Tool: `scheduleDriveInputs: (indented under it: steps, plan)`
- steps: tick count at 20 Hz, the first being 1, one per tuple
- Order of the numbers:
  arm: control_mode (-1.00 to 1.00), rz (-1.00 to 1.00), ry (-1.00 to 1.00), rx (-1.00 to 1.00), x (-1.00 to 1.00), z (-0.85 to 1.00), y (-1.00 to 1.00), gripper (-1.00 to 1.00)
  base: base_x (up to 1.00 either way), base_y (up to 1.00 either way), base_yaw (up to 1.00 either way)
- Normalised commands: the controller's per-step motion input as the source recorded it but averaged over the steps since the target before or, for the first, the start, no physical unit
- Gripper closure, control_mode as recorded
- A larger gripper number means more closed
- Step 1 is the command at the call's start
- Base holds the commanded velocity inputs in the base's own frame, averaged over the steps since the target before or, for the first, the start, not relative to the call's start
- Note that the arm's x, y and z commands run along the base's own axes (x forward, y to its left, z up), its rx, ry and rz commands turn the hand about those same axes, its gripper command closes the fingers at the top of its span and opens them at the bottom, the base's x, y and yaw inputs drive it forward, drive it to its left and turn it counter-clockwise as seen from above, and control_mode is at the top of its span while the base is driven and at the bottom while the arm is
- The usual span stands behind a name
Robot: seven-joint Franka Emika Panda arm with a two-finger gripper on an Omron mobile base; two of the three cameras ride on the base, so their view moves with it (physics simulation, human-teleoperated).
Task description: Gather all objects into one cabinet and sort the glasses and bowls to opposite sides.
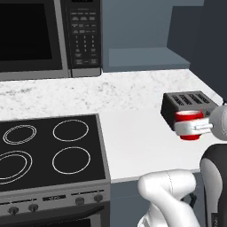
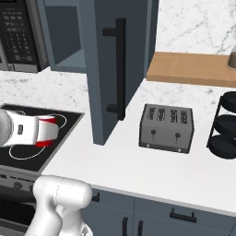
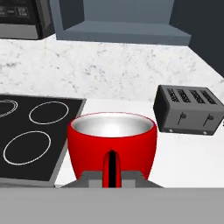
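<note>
One bright red mug with a pale inside (image 3: 112, 140), clamped in the white two-finger tool (image 1: 191, 128), jaws drawn tight against its wall. Cup upright, mouth up, held in the air above the white surface (image 1: 133, 146), clear of it. Placed, in the left base view, in front of a dark grey four-slot toaster (image 1: 188, 104) and partly overlapping it; in the right base view, over the near right corner of a black glass cooktop with white ring burners (image 2: 27, 154). Toaster standing on the surface, well to the right of the cooktop, slots up and levers facing forward. Slate-blue wall cabinet (image 2: 69, 50) above and behind, its door with a long black vertical bar handle (image 2: 120, 69) swung open toward the camera, its shelf (image 3: 122, 30) bare in the part visible. Black microwave with a keypad (image 1: 82, 35) mounted just left of the cabinet, above the cooktop. Pale wooden board (image 2: 193, 69) and a black tiered wire rack (image 2: 223, 124) at the far right of the surface.
</note>
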Motion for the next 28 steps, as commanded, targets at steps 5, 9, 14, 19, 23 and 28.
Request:
scheduleDriveInputs:
  steps: [5, 9, 14, 19, 23, 28]
  plan:
    - [-1.00, 0.00, 0.16, 0.00, -0.49, 0.00, 0.00, 1.00, 0.00, 0.00, 0.00]
    - [1.00, 0.00, 0.07, 0.00, -0.33, -0.07, 0.00, 1.00, -0.41, 0.03, 0.00]
    - [1.00, 0.00, 0.00, 0.00, 0.00, 0.00, 0.00, 1.00, -1.00, 0.28, 0.01]
    - [1.00, 0.00, 0.00, 0.00, 0.00, 0.00, 0.00, 1.00, -1.00, 0.61, 0.09]
    - [1.00, 0.00, 0.00, 0.00, 0.00, 0.00, 0.00, 1.00, -0.89, 0.99, 0.30]
    - [1.00, 0.00, 0.00, 0.00, 0.00, 0.00, 0.00, 1.00, -0.98, 1.00, 0.41]
